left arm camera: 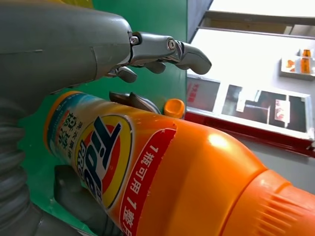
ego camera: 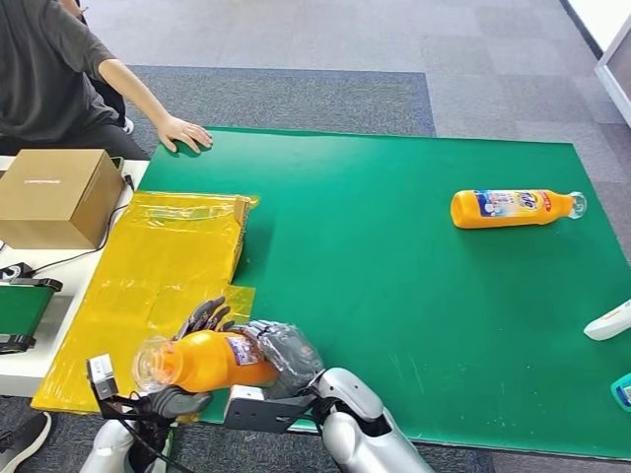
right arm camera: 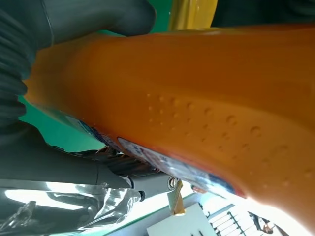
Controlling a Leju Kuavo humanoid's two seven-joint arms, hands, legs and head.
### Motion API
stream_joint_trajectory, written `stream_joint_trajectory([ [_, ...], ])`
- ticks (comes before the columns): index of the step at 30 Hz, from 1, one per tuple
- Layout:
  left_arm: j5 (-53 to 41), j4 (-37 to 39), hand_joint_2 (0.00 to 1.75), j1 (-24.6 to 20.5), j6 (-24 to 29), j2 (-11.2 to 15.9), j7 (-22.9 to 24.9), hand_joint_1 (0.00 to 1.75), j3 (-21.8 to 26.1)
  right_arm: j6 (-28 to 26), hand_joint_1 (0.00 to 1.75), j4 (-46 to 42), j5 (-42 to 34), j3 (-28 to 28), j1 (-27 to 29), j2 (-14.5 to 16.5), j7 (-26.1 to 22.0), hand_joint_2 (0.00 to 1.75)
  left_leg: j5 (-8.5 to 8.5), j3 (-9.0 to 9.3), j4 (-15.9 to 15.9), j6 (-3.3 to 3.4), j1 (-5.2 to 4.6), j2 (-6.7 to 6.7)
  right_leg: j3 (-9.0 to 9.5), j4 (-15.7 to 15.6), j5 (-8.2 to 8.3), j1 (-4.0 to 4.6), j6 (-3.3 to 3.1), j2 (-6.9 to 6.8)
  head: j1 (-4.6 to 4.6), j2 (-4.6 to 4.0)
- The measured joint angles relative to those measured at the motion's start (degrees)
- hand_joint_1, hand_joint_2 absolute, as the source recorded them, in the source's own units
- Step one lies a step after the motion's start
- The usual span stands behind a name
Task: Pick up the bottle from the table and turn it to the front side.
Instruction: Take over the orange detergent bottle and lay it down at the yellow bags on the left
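A: Where is the bottle (ego camera: 212, 361) right now?

B: Off the tabletop (ego camera: 386, 296), lying sideways between the 2 hands at the near edge. The left hand (ego camera: 195, 325) has dark fingers (ego camera: 204, 315) stretched out past its far side and a thumb under it. The right hand (ego camera: 286, 357) is wrapped around its base end.

A: So both sets of fingers are clamped on it?

B: No. In the left wrist view the label faces that camera, and some fingers (left arm camera: 167, 49) stretch out above the bottle without touching it.

A: Anything else?

B: A second bottle (ego camera: 514, 208) lies well apart from the fingers, toward the far right. A yellow bag (ego camera: 171, 266) lies just beyond the left fingers, and a person's hand (ego camera: 182, 133) rests on the far edge.
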Motion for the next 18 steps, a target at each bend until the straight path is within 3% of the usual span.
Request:
stream_joint_trajectory([
  [12, -2.2, 0.0, 1.75, 1.0, 2.6, 2.2, 0.0, 0.0, -1.7, -0.3, 1.75, 3.7, 0.5, 1.5, -0.9, 0.1, 0.9, 1.75, -0.01, -0.02, 0.0, -0.01, 0.0, 0.0, -0.03, 0.0, 0.0, 0.01, -0.01, 0.0, 0.0, 0.0],
  [18, -5.3, -1.6, 1.75, 1.8, 8.2, 4.5, 0.0, 0.0, -4.0, -1.7, 1.75, 6.0, 3.4, 2.1, -1.8, 0.3, 2.6, 1.75, 0.0, 0.01, 0.0, -0.01, 0.0, 0.0, -0.01, 0.0, -0.01, 0.01, -0.01, 0.0, 0.01, 0.01],
])
